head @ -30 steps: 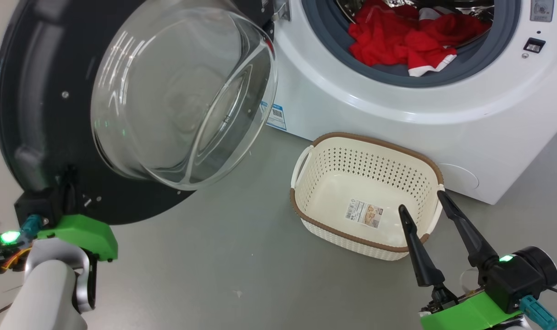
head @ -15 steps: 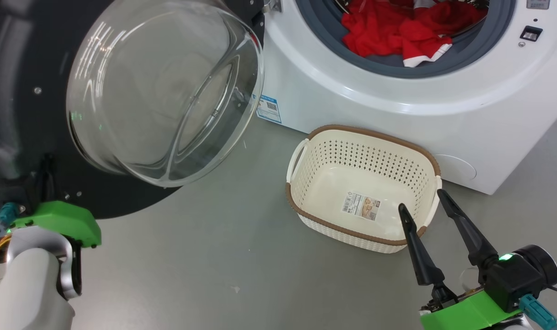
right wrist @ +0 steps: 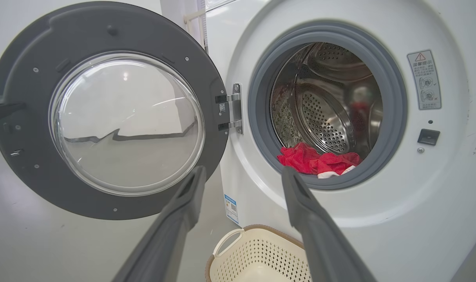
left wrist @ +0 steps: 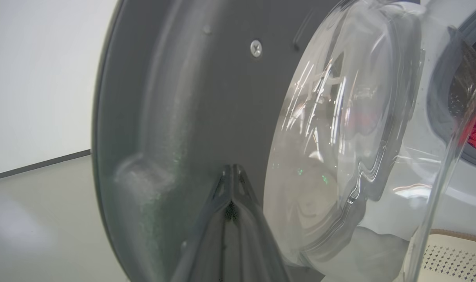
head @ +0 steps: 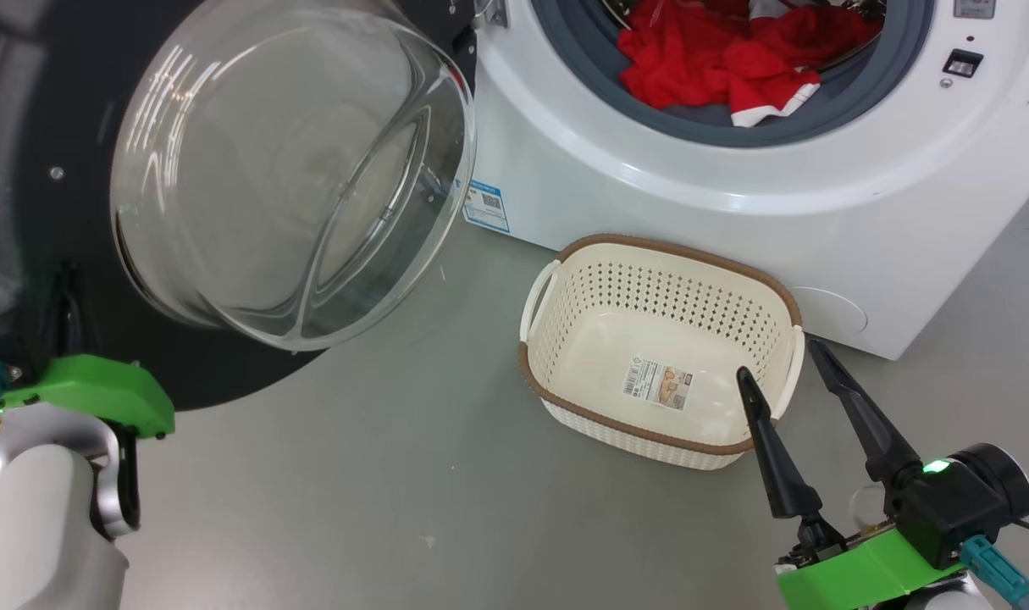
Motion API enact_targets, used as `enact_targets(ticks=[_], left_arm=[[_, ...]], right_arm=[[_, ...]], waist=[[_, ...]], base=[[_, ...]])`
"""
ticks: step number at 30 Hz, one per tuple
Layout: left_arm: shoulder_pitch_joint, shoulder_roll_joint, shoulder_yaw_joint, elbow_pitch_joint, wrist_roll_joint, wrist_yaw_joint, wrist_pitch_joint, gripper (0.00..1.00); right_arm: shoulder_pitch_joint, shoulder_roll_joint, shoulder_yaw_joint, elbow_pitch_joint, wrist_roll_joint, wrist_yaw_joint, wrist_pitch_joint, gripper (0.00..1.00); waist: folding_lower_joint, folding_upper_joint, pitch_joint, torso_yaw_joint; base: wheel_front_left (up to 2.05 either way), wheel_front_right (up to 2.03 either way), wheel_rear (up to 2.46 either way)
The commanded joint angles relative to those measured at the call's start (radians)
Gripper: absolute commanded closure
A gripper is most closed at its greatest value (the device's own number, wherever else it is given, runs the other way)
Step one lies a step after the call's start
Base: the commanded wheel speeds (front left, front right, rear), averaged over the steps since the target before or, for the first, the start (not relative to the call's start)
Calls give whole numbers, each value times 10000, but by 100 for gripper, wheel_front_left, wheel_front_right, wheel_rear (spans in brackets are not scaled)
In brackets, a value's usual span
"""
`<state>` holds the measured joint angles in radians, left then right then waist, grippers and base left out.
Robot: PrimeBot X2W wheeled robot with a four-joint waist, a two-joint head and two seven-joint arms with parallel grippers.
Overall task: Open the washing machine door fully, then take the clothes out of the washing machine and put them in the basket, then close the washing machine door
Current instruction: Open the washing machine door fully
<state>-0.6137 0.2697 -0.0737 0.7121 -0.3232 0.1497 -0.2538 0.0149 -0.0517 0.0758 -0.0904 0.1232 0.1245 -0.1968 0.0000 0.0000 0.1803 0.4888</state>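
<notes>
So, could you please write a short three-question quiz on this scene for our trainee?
1. True or false: the clothes lie in the basket.
2. Multiple choice: the right end effector is A) shut on the clothes, B) open and holding nothing, C) shut on the basket handle.
3. Short answer: which end effector is shut, its tips at the dark rim of the washing machine door?
Key: 1 false, they lie inside the washing machine; 2 B; 3 the left end effector.
</notes>
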Motion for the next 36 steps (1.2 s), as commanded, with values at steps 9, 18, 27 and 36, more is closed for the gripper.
enact_targets(ticks=[9, 18, 27, 36], left_arm=[[1052, 342, 620, -2819, 593, 169, -79, 100], [1938, -100, 7, -4749, 921, 75, 76, 100], [2482, -389, -934, -6046, 981, -320, 611, 59], [2984, -637, -1484, -6486, 761, -585, 874, 0]], right_arm=[[-282, 15, 49, -8, 259, 62, -328, 0], [-232, 15, -127, 162, 393, 62, -527, 0], [-246, 15, -654, 342, 374, 62, -624, 0], [-188, 15, -1088, 403, 385, 62, -645, 0]], waist=[[0, 0, -319, -369], [0, 0, -539, -843], [0, 0, -816, -1639], [0, 0, -1031, -2576]], base=[[0, 0, 0], [0, 0, 0], [0, 0, 0], [0, 0, 0]])
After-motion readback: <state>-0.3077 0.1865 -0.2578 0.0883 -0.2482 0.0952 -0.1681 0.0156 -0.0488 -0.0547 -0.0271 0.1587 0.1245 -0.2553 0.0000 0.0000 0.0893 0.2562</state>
